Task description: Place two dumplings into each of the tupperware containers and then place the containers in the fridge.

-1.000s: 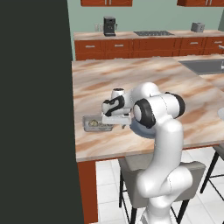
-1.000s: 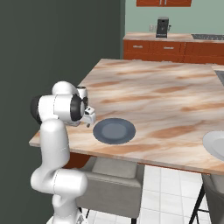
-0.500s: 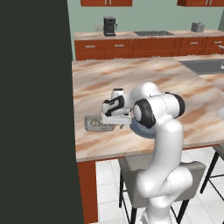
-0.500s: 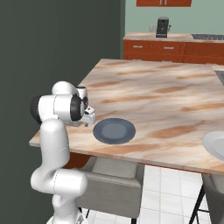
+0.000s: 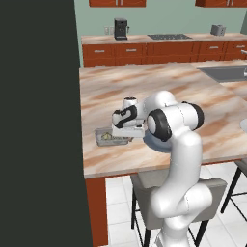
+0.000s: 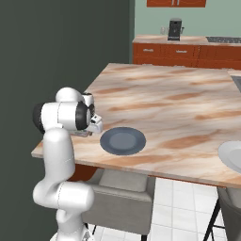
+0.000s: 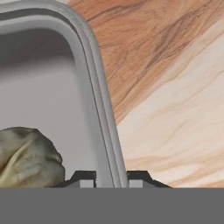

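One tupperware container (image 5: 112, 137) at middle left of the left base view, one dumpling (image 7: 26, 157) inside. One dark plate (image 6: 123, 140). Gripper (image 7: 111, 178) low over it, jaws narrow, straddling the container's wall.

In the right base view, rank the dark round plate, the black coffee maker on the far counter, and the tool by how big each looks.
1. Dark round plate: clearly largest.
2. and 3. Coffee maker and tool: too close to rank; the coffee maker sits far from the camera, and the tool is partly hidden by the arm.
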Controlling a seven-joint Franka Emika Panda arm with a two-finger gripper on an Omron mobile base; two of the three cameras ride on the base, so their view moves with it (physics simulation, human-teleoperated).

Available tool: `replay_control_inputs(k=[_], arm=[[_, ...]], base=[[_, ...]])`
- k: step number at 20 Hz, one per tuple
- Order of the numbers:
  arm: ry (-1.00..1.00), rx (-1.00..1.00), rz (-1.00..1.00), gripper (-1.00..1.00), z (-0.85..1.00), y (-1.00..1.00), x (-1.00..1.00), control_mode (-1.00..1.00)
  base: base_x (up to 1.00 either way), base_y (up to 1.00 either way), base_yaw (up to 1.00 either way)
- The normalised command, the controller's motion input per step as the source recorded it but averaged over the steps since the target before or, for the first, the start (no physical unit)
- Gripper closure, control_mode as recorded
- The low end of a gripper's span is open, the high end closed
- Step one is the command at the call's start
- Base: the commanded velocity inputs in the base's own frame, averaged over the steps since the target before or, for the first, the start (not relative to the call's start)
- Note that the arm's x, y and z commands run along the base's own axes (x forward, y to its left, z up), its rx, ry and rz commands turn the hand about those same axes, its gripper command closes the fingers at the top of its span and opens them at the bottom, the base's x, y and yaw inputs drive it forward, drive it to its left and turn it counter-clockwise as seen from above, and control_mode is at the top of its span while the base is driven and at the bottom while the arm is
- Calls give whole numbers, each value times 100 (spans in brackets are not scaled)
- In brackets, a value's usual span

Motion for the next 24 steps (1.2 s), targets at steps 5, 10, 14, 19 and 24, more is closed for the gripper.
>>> replay_control_inputs(k=[5, 10, 14, 19, 24], arm=[[-1, 0, 0, 100, 52, 0, -36, -100], [0, 0, -4, 100, 79, -39, -66, -100], [0, 0, -20, 100, 65, -58, -65, -100], [1, 3, -31, 100, 61, -38, -77, -100], [5, 0, -41, 100, 70, -2, -78, -100]], base=[[0, 0, 0], [0, 0, 0], [0, 0, 0], [0, 0, 0], [0, 0, 0]])
